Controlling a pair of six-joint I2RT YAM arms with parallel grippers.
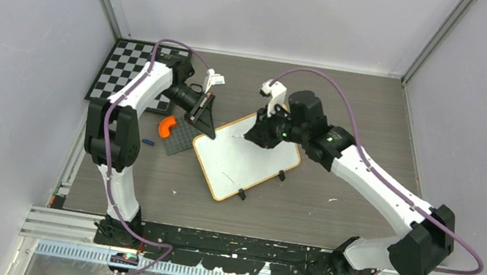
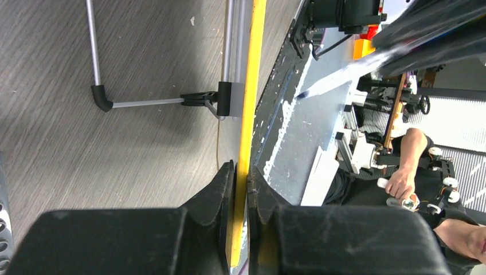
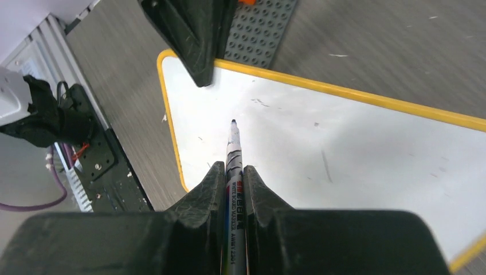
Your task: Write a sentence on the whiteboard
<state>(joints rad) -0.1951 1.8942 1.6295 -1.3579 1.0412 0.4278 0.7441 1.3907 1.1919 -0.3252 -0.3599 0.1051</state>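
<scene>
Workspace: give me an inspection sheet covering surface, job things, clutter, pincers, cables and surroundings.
Surface: grey wood-grain table, few pale specks.
Job's things: whiteboard blank but for faint stray marks; marker tip over it.
Clutter: grey studded plate, orange piece, small blue item, checkerboard.
Pincers: left pincer shut on whiteboard frame; right pincer shut on marker.
Cables: purple cables along both arms.
Surroundings: pale walls; person beyond the table edge.

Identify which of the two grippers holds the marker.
The right gripper: its jaws are shut on a marker aimed at the whiteboard. The left gripper clamps the whiteboard's yellow frame instead.
</scene>
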